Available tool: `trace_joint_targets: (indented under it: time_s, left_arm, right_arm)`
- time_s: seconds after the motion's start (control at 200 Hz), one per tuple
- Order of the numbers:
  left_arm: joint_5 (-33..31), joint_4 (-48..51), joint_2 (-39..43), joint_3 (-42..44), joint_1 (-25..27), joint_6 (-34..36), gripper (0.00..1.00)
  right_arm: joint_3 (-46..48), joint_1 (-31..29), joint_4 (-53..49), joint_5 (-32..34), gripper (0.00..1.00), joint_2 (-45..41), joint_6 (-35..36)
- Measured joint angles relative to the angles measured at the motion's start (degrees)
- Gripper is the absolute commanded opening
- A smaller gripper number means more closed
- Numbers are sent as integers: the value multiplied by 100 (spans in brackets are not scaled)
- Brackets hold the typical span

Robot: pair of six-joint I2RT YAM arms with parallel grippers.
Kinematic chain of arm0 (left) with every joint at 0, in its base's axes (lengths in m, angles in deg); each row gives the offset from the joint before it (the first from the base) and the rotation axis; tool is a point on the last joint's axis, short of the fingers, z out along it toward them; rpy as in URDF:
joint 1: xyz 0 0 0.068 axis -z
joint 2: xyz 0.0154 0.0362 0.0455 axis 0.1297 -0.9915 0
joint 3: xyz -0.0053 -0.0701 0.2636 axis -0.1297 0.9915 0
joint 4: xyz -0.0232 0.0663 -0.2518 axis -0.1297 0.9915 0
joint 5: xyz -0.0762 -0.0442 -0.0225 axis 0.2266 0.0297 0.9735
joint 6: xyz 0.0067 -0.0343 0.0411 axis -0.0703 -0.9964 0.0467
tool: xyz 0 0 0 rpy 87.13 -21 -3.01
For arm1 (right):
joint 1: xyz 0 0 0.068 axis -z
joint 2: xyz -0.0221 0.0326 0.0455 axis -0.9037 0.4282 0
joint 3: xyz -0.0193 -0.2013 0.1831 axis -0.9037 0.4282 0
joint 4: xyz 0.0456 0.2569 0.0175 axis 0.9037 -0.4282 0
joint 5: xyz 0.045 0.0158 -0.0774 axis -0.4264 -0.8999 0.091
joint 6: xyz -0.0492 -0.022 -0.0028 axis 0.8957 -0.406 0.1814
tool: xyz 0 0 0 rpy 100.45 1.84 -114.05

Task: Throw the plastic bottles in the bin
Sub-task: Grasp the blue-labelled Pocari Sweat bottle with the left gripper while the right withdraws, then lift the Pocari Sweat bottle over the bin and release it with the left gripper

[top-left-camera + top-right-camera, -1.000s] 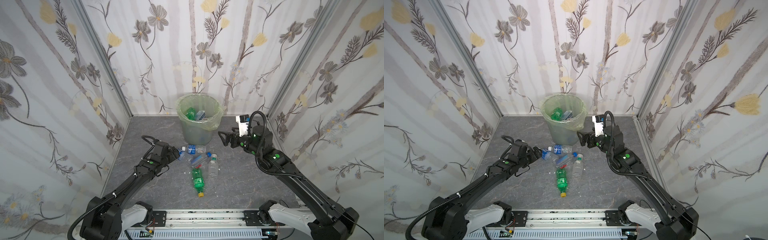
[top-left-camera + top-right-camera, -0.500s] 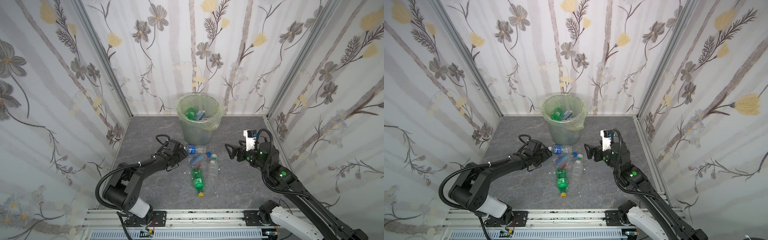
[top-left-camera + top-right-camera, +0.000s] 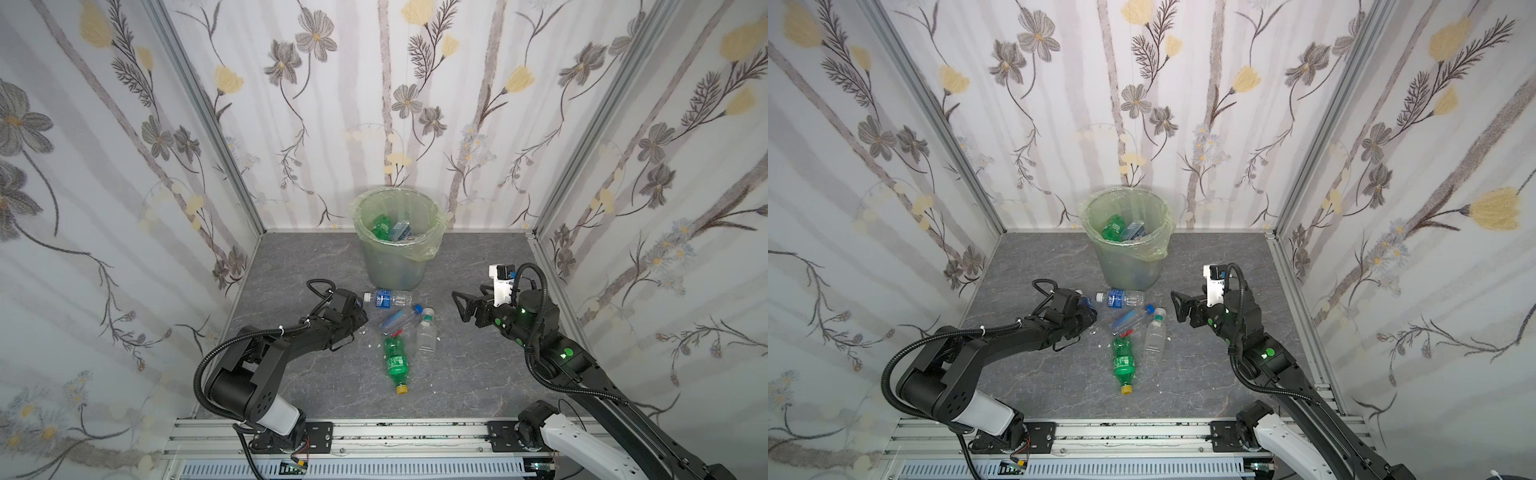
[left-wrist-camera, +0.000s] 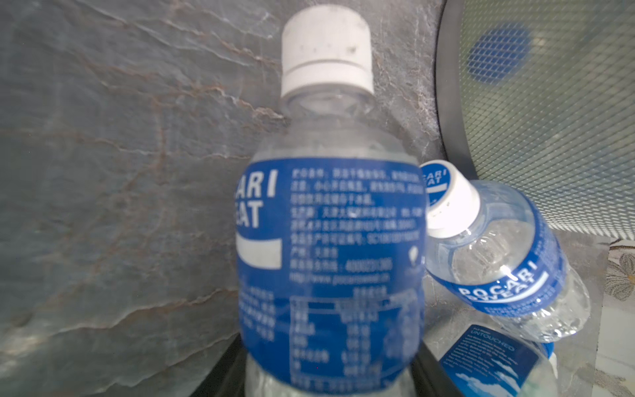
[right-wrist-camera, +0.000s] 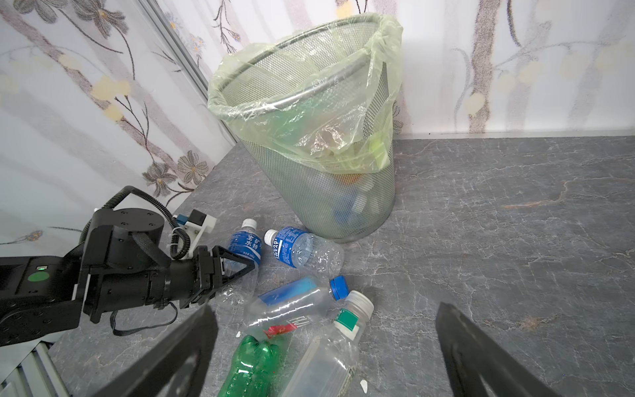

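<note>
Two black robot arms, mine, reach over a grey marbled table inside a booth with flowered walls. My left hand is low at the table's left of centre, its fingers closed on either side of a clear bottle with a blue label. That bottle's white cap points towards the back wall, and I cannot tell whether it is lifted or resting on the table. My right hand hovers on the right side with its fingers spread wide, holding nothing and pointing towards the loose bottles in the middle. The bin, a round mesh basket lined with a thin pale green bag, stands upright at the back centre near the wall. Inside it I can see a green bottle and a blue-labelled one. Just in front of the bin's foot lies a second blue-label bottle on its side, cap towards my left hand. Nearer to me lie a clear bottle with a blue cap, a clear bottle with a white cap just beside it, and a green bottle with a yellow cap, its cap pointing towards my base. These three crowd together, touching or nearly so, between my two hands.
</note>
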Motion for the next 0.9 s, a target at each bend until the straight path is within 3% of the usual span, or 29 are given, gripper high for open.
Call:
trace_joint_targets:
  time_s: [0.135,0.315,0.53,0.664,0.799,0.899]
  left_arm:
    - [-50,450,647,291,-33,234,47]
    - [-116,981,2262,369,-151,734,44]
    - [-168,1488,3582,-525,-260,1478,50]
    - [-105,1652,3418,-1589,-273,1845,48]
    - [118,1705,2463,-3095,-273,2131,48]
    - [420,1681,1237,-4642,-262,2291,72]
  right_arm:
    - [39,0,4,0,100,57,-2]
    - [251,0,-13,31,99,76,-48]
    - [555,0,-142,149,99,22,-107]
    - [634,0,-227,151,98,-74,-153]
    - [671,0,-229,146,98,-107,-216]
    - [673,-17,-227,129,97,-70,-262]
